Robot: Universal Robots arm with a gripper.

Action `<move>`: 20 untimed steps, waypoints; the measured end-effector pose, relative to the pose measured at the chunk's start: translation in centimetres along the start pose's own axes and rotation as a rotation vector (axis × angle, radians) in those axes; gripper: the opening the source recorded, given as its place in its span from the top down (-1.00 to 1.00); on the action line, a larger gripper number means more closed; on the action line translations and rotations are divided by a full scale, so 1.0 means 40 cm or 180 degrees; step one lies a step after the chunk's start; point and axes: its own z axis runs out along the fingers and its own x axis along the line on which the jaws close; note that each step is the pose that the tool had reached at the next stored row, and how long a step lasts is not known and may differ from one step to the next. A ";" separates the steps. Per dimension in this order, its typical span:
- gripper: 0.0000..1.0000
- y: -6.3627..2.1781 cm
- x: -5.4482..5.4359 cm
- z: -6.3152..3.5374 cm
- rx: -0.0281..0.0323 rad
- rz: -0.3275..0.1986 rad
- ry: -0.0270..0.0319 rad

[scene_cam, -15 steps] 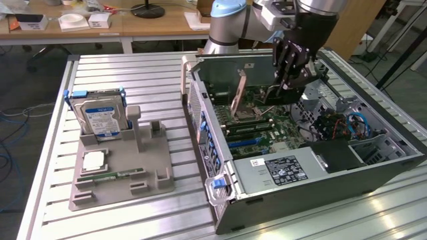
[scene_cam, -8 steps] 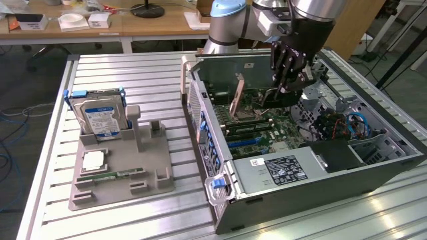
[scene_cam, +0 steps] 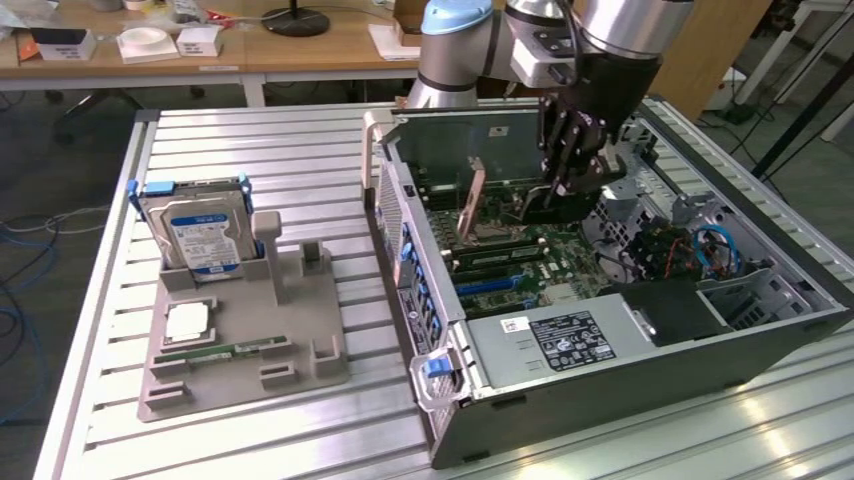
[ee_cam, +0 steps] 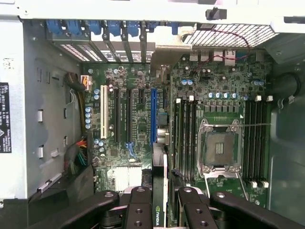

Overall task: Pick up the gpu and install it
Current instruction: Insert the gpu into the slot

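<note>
A robot arm's gripper (scene_cam: 554, 205) reaches down into an open computer case (scene_cam: 601, 400) at the centre right of the exterior view, its two fingers (ee_cam: 140, 207) pinching the graphics card (scene_cam: 471, 205) between them. The card stands on edge inside the case, copper-brown side facing the exterior view's left.

In the wrist view the gripper (ee_cam: 162, 202) clamps the graphics card (ee_cam: 161, 176) edge-on, and the card runs out over the motherboard (ee_cam: 128, 81) just beside the long blue slot (ee_cam: 153, 114). Its metal bracket (ee_cam: 164, 50) lies near the case's rear openings.

The pick-up looks complete and the fitting stage appears to be in hand. Whether the card's lower edge already touches a slot cannot be told. Seating it would seem to call for that edge square along one slot, the bracket meeting its rear opening, and a straight, even press.

The case also holds the motherboard (scene_cam: 527, 260), a labelled power supply (scene_cam: 554, 340) at its near end and blue cables (scene_cam: 714, 245) towards the exterior view's right. The processor socket (ee_cam: 219, 148) sits empty between banks of memory slots.

On the slatted table (scene_cam: 267, 160), at the lower left of the exterior view, a grey parts holder (scene_cam: 307, 370) carries a hard drive (scene_cam: 200, 235) standing upright, a square chip (scene_cam: 187, 320) lying flat and a green memory stick (scene_cam: 220, 352) along its near side. The holder's tall upright posts stand bare.
</note>
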 end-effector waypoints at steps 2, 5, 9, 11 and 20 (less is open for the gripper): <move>0.48 0.001 0.000 0.008 0.0000 0.0001 0.0000; 0.48 0.001 0.001 0.018 0.0000 0.0002 0.0000; 0.48 0.002 0.001 0.022 0.0000 0.0002 0.0001; 0.48 0.002 0.001 0.022 0.0000 0.0002 0.0000; 0.48 0.001 0.001 0.033 0.0000 0.0002 0.0000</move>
